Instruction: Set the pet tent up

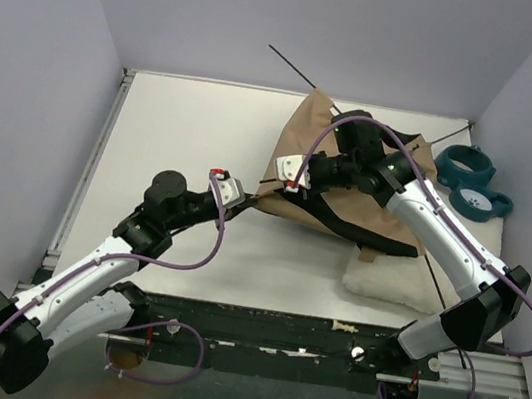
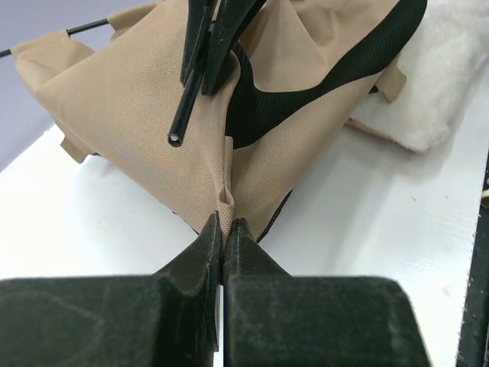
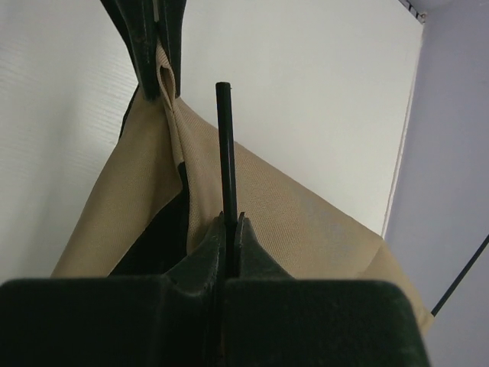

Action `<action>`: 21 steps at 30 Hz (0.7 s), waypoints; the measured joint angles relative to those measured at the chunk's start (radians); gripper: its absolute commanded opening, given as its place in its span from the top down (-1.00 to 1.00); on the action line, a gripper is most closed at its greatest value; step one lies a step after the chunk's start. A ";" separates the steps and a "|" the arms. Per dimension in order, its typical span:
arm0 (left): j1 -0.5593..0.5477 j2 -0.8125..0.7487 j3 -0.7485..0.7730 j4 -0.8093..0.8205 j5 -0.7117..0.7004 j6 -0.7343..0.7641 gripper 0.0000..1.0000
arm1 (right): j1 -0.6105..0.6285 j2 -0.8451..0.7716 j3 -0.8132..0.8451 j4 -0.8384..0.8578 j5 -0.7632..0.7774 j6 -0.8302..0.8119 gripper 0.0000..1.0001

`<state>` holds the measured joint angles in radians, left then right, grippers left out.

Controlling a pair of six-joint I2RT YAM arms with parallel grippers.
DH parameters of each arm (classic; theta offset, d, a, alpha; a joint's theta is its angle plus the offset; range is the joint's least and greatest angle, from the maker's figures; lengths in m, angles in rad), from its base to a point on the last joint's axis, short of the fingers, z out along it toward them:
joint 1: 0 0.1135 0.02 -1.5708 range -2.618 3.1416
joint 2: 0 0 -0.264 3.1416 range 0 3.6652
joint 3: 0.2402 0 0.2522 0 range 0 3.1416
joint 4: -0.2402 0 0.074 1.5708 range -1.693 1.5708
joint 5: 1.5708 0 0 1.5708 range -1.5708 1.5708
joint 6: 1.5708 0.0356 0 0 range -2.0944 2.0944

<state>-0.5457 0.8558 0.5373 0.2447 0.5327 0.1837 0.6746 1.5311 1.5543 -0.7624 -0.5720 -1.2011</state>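
The white, smooth desk (image 1: pixel 185 136) carries the pet tent (image 1: pixel 306 135) on its far right half, left of the bowl stand. The tent is slack and crumpled rather than raised. It is a tan woven cloth with a fine canvas weave, with curved panels of black mesh and black trim set into it (image 2: pixel 130 115). Its near right edge lies over a white fluffy cushion (image 1: pixel 385 277), a flat rectangular pad with a shaggy pile. At the far right sits a teal bowl stand (image 1: pixel 473 184) of hard, glossy material with two round rings. A thin, straight black pole (image 1: pixel 290 63) pokes out past the tent's far edge; another, seen close up, is a smooth tube with an open, hollow end (image 2: pixel 187 107). The right hand (image 3: pixel 229 222) is clamped on this second pole a little below its tip, fingers pressed together around it, above the tent's left side (image 1: pixel 295 179). The left hand (image 2: pixel 223 225) is closed on the tent's near left corner, pinching a small stitched fold of tan cloth between its black fingertips (image 3: pixel 153 46), so the fabric is drawn taut into a peak toward it (image 1: pixel 241 196). No writing on the cloth can be made out.
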 measured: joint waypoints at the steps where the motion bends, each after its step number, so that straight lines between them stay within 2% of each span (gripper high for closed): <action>1: 0.000 -0.003 0.008 -0.025 -0.002 0.004 1.00 | 0.000 0.003 0.000 -0.006 0.000 -0.006 0.99; 8: 0.000 -0.017 0.058 -0.163 -0.002 0.015 1.00 | 0.002 0.007 -0.001 -0.049 -0.001 -0.047 0.99; 21: 0.000 -0.006 0.080 -0.233 -0.001 0.013 1.00 | 0.048 0.007 -0.055 -0.050 0.015 -0.065 0.99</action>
<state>-0.5453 0.8494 0.6170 0.0120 0.5316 0.1970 0.7227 1.5379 1.4990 -0.8124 -0.5568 -1.2659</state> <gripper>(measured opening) 0.047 0.029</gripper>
